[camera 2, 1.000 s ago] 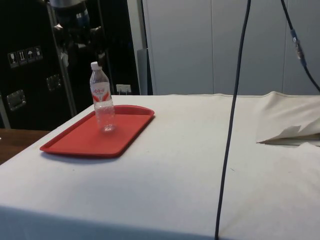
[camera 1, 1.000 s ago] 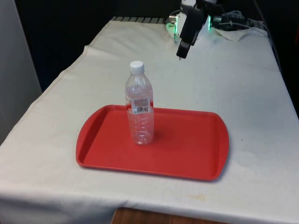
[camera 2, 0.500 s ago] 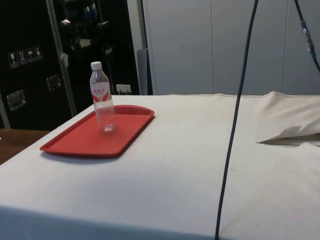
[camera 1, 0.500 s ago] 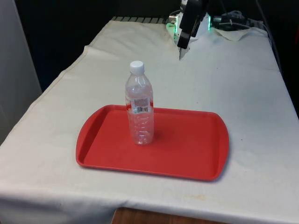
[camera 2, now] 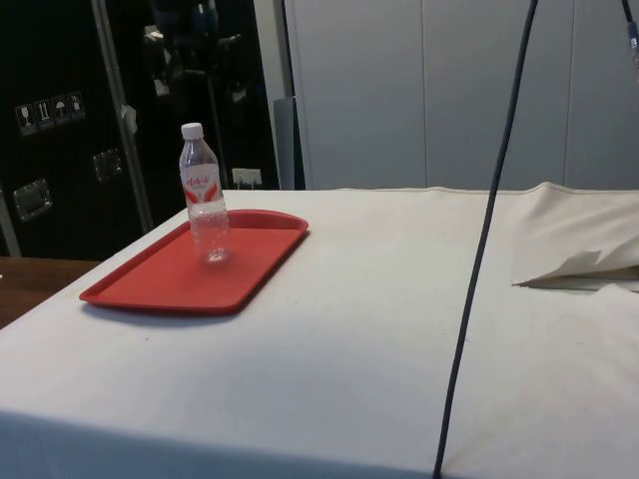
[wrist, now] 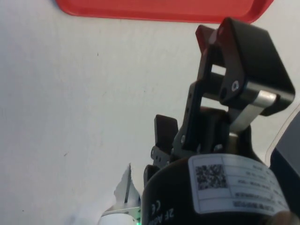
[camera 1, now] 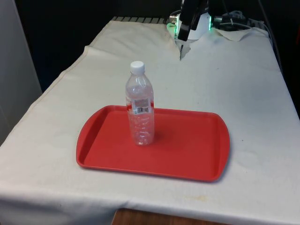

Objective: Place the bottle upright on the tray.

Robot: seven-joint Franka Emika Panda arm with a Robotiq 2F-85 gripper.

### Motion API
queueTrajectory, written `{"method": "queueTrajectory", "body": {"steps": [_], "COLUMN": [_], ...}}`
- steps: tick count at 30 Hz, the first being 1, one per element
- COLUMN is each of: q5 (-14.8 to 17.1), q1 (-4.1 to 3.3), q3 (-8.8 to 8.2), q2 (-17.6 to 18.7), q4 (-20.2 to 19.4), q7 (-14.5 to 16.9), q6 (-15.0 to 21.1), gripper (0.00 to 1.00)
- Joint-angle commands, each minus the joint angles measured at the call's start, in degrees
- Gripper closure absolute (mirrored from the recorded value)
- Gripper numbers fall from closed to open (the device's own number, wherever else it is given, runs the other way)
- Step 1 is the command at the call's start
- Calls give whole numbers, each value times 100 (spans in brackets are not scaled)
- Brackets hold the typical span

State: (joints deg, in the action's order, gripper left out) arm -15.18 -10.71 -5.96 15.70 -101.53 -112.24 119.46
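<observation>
1. Since the earlier frames we see the gripper [camera 1: 183,44] climb and draw back toward the far end of the table [camera 1: 243,89]; bottle and tray have not shifted.
2. Nearest the front view's camera lies the red tray [camera 1: 192,154], flat on the white cloth.
3. On it, toward the front view's left, the clear bottle [camera 1: 139,105] stands upright on its base, white cap on top (the side view agrees: bottle [camera 2: 205,195] vertical on the tray [camera 2: 150,284]).
4. Farther back, the gripper hangs high over the cloth, well apart from the bottle and holding nothing. In the wrist view its fingers [wrist: 234,51] stand spread, with bare cloth beyond.
5. We judge the placing done and the retreat under way; next needs only a clear withdrawal, leaving the bottle alone.
</observation>
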Motion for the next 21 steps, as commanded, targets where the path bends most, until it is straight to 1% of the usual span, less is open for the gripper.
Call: {"method": "queueTrajectory", "body": {"steps": [1,4,5,6,10,13,14,15,21], "q5": [74,97,23,109,160,241,143,269,453], "q1": [23,29,0,29,34,52,6,52,63], "q3": [11,6,-11,0,-34,-92,-120,-115,-258], "q2": [-97,-201,-138,-235,-367,-424,-395,-435,-447], "q4": [-120,-252,-178,-298,-476,-550,-504,-556,-567], "q7": [29,34,0,34,63,149,80,183,390], "q6": [149,195,63,212,281,309,212,315,321], "gripper": [0,0,0,0,0,0,0,0,0]}}
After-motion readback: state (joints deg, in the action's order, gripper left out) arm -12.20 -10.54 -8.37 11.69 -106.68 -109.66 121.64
